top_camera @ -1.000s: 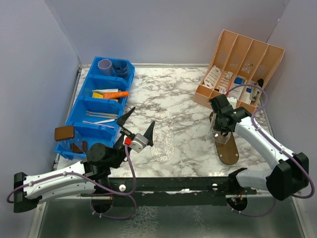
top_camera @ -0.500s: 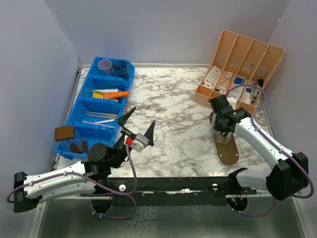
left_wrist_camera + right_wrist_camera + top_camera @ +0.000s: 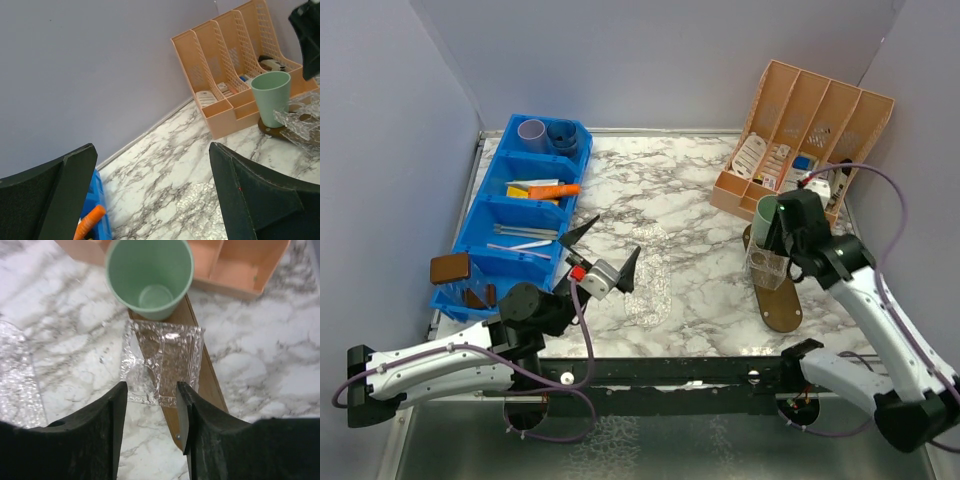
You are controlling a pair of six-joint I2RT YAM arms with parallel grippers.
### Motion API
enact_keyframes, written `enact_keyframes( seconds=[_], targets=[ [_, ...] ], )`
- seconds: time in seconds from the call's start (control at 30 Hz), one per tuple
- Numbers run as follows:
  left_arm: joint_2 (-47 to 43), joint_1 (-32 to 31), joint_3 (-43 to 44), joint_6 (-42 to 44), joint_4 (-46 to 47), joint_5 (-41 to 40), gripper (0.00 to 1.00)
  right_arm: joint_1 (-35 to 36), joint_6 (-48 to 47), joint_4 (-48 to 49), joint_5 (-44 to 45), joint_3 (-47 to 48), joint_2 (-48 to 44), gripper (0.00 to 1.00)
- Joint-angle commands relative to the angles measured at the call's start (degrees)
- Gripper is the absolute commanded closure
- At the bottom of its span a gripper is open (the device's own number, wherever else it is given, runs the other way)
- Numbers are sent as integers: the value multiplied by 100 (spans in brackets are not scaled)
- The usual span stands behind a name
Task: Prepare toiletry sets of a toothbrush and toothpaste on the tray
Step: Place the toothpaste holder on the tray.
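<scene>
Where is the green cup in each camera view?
Top external: cup right of centre, on the far end of the tray.
Left wrist: cup at the right edge, mid-height.
Right wrist: cup at top centre.
Shared landmark: the peach organizer just behind it.

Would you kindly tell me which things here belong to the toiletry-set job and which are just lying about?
For the job: mint cup, clear cup, tray, lilac cup, dark cup, tubes, toothbrushes.
Lying about: peach organiser, clear plastic sheet, brown block.
</scene>
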Motion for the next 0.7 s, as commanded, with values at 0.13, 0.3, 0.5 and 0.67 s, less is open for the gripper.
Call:
enact_keyframes(
  seconds=[0.13, 0.3, 0.5, 0.67],
  targets=[
    [1540, 118, 974, -2020, -557, 593, 1, -23, -1475, 1557, -557, 358, -1599, 39],
    [2727, 258, 1342, -3248, -557, 1363, 14, -22, -1938, 1994, -928, 413, -2055, 33],
    [4271, 830, 2386, -4989, -699, 2371, 8, -24, -2357, 2191, -970, 201, -2594, 28],
    [5684, 1667, 3297, -6624, -957, 3568, 3, -20, -2524, 2463, -672, -235, -3246, 26]
  ],
)
